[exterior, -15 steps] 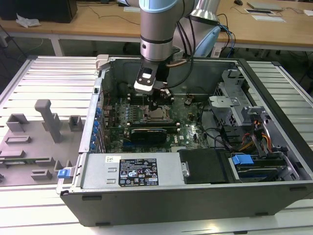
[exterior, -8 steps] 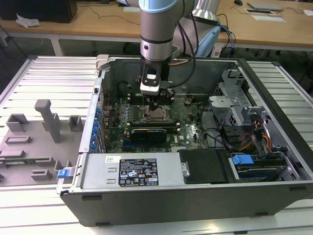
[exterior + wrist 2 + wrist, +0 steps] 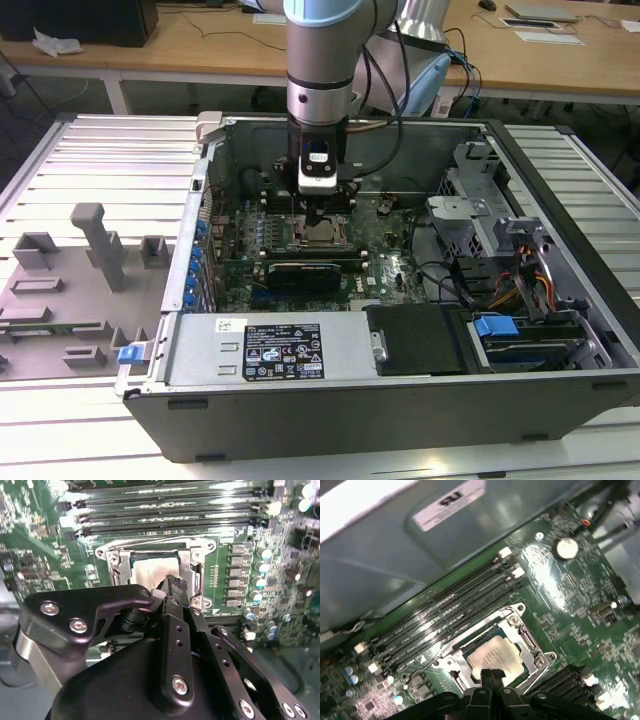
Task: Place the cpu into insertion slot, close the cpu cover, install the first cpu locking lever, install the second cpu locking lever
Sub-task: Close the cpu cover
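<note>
The cpu (image 3: 495, 655) lies in its socket on the green motherboard, pale metal face up, also seen in the second wrist view (image 3: 149, 572). The cpu cover (image 3: 524, 631), a silver frame (image 3: 185, 562), lies flat around the chip. A thin wire locking lever (image 3: 150, 542) runs along one side of the socket. My gripper (image 3: 492, 674) is shut with nothing between its black fingers, its tips just over the cpu's edge (image 3: 172, 581). In the exterior view the gripper (image 3: 322, 212) hangs straight down over the socket (image 3: 322, 236) inside the open computer case.
Long memory slots (image 3: 450, 607) run beside the socket. A black card (image 3: 305, 272) stands just in front of it, then the power supply (image 3: 270, 350). A drive cage (image 3: 470, 220) and cables fill the exterior view's right. Grey fixtures (image 3: 95, 245) sit outside the case.
</note>
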### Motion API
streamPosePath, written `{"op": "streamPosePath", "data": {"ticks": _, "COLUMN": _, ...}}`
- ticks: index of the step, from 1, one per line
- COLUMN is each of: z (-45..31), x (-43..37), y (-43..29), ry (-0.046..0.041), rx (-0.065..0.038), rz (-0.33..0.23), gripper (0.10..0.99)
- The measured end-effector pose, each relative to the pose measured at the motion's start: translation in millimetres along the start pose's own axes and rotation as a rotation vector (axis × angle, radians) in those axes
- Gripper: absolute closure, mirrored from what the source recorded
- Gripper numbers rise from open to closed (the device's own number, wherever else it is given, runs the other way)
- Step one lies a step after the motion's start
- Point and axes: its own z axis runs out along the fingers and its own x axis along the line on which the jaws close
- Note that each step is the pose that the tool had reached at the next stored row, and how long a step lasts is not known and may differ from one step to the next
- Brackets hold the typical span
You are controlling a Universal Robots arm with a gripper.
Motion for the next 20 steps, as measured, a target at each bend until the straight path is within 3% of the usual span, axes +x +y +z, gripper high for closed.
{"op": "streamPosePath", "data": {"ticks": 3, "z": 0.5, "x": 0.0, "y": 0.0, "ry": -0.0002, "rx": -0.004, "rz": -0.104, "gripper": 0.980}}
{"op": "streamPosePath", "data": {"ticks": 11, "z": 3.1, "x": 0.1, "y": 0.0, "ry": -0.0004, "rx": -0.009, "rz": -0.270, "gripper": 0.980}}
{"op": "streamPosePath", "data": {"ticks": 18, "z": 4.3, "x": 0.3, "y": -0.3, "ry": -0.0006, "rx": -0.016, "rz": -0.473, "gripper": 0.980}}
{"op": "streamPosePath", "data": {"ticks": 20, "z": 4.4, "x": 1.2, "y": -1.8, "ry": -0.0006, "rx": -0.017, "rz": -0.489, "gripper": 0.980}}
